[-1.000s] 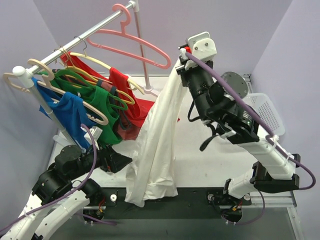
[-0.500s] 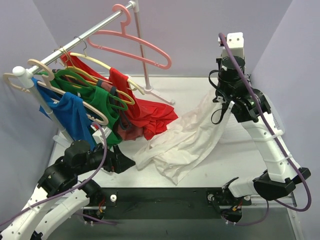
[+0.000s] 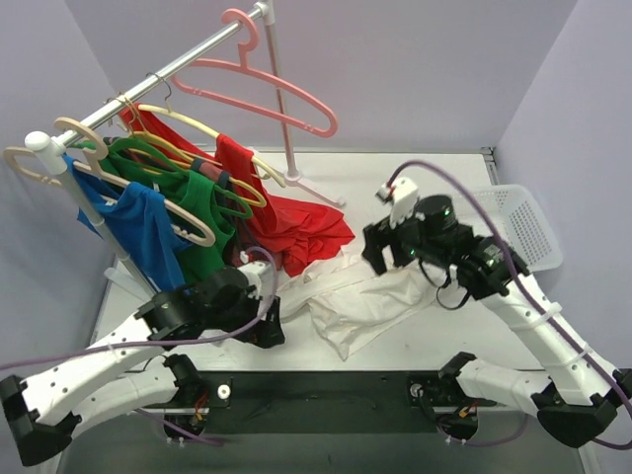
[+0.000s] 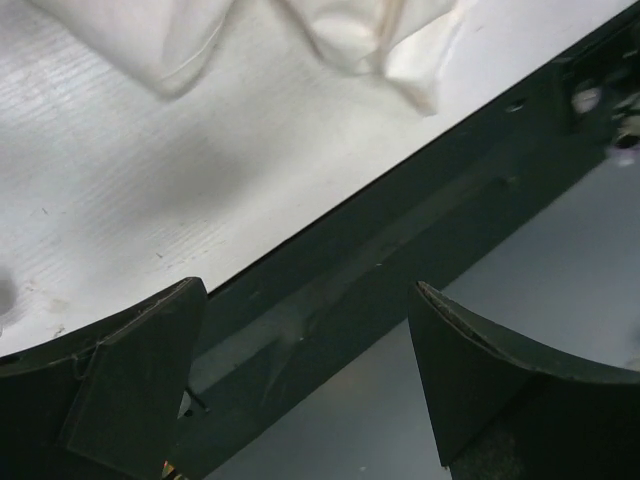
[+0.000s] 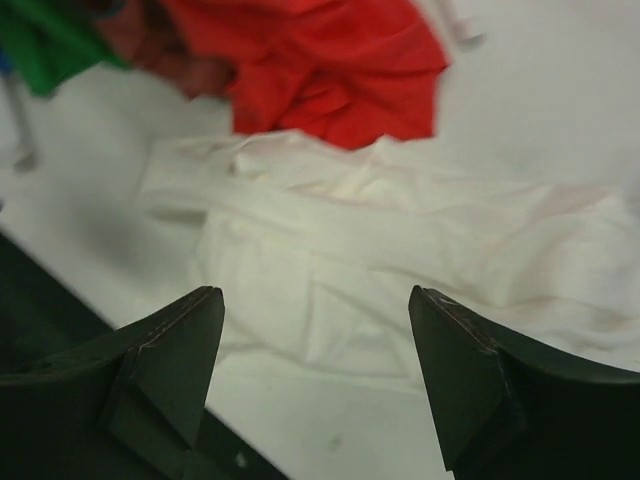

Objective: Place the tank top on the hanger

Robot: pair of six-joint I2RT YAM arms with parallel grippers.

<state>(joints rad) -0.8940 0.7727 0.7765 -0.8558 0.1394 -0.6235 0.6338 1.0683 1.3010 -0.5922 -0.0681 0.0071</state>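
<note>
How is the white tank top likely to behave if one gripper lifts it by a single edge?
Probably floppy: the tank top lies in soft folds and wrinkles on the table, so it would likely drape and hang long. It looks thin, so likely light. A pinch may gather several layers, since folds overlap.

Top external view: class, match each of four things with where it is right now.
Column A
1. tank top
2. hanger
3. red garment
4. basket

Column B
a. hanging bare on the rail
b. at the right edge of the table
c. lying crumpled on the table
d. hung from the rail, next to the green garment

Pairs: 1-c, 2-a, 3-d, 4-b
</note>
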